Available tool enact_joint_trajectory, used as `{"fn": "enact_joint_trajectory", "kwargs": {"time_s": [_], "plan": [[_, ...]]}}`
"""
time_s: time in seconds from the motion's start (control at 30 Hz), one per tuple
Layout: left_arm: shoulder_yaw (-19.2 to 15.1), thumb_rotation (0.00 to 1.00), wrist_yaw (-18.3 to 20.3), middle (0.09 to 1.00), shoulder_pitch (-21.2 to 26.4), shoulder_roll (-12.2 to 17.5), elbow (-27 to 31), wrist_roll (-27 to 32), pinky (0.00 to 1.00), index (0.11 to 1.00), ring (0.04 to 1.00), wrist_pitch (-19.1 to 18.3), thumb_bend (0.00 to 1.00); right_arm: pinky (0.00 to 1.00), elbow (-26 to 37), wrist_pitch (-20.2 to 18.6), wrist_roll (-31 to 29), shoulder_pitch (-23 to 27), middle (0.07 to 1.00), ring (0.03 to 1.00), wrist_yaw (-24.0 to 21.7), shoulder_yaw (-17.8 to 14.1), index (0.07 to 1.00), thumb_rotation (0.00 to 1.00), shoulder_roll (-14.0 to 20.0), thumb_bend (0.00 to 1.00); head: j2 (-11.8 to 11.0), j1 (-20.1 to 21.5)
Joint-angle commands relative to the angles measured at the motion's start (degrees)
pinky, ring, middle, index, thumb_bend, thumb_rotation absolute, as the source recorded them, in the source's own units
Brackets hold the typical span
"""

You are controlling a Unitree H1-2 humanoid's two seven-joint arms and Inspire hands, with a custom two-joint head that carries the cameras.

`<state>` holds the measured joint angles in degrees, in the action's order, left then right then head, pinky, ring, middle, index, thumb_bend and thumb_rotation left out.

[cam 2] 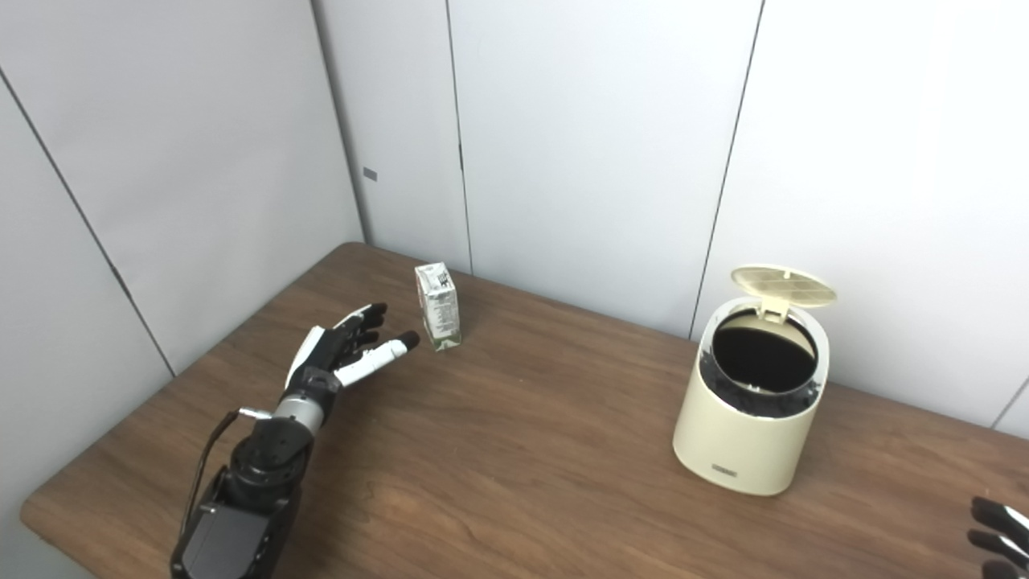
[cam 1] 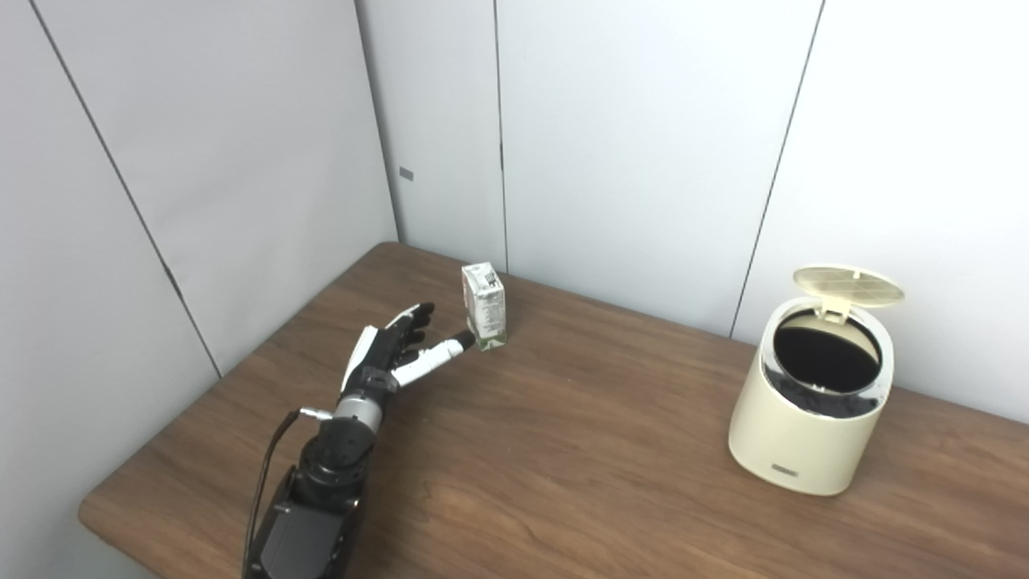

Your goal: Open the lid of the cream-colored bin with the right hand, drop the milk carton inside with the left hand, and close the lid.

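Left hand (cam 1: 394, 346) open, fingers spread, just short of the milk carton (cam 1: 485, 306) at one o'clock: probably light, stiff, tippable; best gripped mid-body.

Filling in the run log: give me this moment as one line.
lid: up | bin: open | milk carton: upright on table | left hand: open, beside carton | right hand: at frame edge, holds nothing

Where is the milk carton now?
The milk carton stands upright at the table's far left, just beyond the open left hand, far from the cream-colored bin.
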<state>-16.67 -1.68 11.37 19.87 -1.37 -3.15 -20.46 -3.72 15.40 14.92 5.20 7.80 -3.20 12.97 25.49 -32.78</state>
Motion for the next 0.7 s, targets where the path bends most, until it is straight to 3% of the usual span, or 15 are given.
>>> {"fn": "enact_joint_trajectory", "kwargs": {"time_s": [0.0, 0.17, 0.37, 0.6, 0.67], "plan": [[0.67, 0.53, 0.1, 0.916, 2.17, 1.18, 1.71, -0.11, 0.86, 0.941, 0.909, 0.18, 1.0, 0.41, -0.23, 0.85, 0.79, -0.95, 0.752, 0.692, 0.14, -0.3, 0.725, 1.0, 0.9, 0.63, 0.17, 0.06], [0.92, 0.51, -0.01, 0.922, 2.68, 0.9, 1.64, 0.13, 0.88, 0.946, 0.921, 0.42, 1.0, 0.39, 0.61, 0.2, 0.98, -1.25, 0.739, 0.673, 0.02, -0.47, 0.714, 1.0, 0.81, 0.66, 0.41, 0.31], [0.46, 0.49, -0.42, 0.942, 3.52, 0.31, 1.06, 1.04, 0.8, 0.96, 0.909, 0.24, 1.0, 0.38, 0.06, 1.37, 1.38, -1.33, 0.734, 0.668, 0.14, -0.55, 0.711, 1.0, 1.17, 0.69, 0.58, 0.64], [-0.02, 0.5, -1.84, 0.972, 4.73, 0.64, -0.94, 0.54, 0.9, 0.976, 0.963, 0.34, 1.0, 0.36, 1.75, -0.15, 0.95, -2.13, 0.734, 0.663, -0.69, -0.76, 0.71, 1.0, 1.01, 0.74, 0.66, 0.85], [0.45, 0.52, -1.83, 0.964, 5.13, 1.49, -2.19, -0.18, 0.97, 0.984, 0.98, 0.74, 1.0, 0.37, 2.17, -0.2, 0.88, -2.23, 0.732, 0.66, -0.68, -1.01, 0.706, 1.0, 0.93, 0.74, 0.72, 0.94]]}}
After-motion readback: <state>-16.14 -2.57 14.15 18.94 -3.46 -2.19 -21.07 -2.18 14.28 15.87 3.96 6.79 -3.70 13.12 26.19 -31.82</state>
